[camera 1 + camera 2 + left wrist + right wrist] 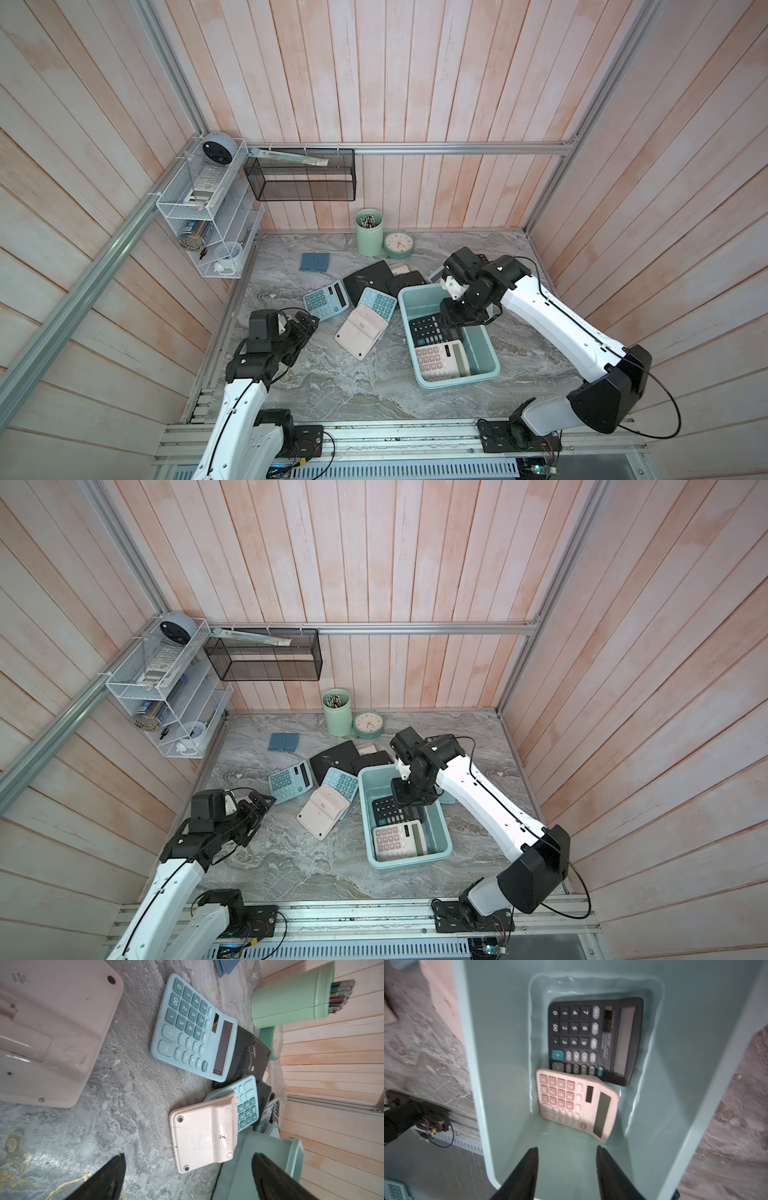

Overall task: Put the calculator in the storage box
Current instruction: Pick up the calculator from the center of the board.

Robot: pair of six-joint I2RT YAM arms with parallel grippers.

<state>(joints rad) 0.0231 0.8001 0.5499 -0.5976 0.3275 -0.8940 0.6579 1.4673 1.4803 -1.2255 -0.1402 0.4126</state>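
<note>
The aqua storage box (457, 380) (409, 863) stands right of the table's middle. Inside it lie a black calculator (428, 330) (591, 1039) and a pink calculator (440, 359) (577, 1105), face up, the pink one overlapping the black. My right gripper (459, 322) (566, 1148) hangs over the box's far end, open, with nothing between its fingers. Loose on the table to the left are a blue calculator (326, 301) (193, 1028), a second blue one (378, 303), a face-down pink one (360, 330) (203, 1136) and black ones (372, 276). My left gripper (307, 326) (188, 1154) stands open and empty beside them.
A green pen cup (369, 232) and a round clock (398, 244) stand at the back wall. A blue square piece (316, 262) lies on the table's back left. A black mesh basket (301, 174) and a white wire rack (203, 208) hang on the walls.
</note>
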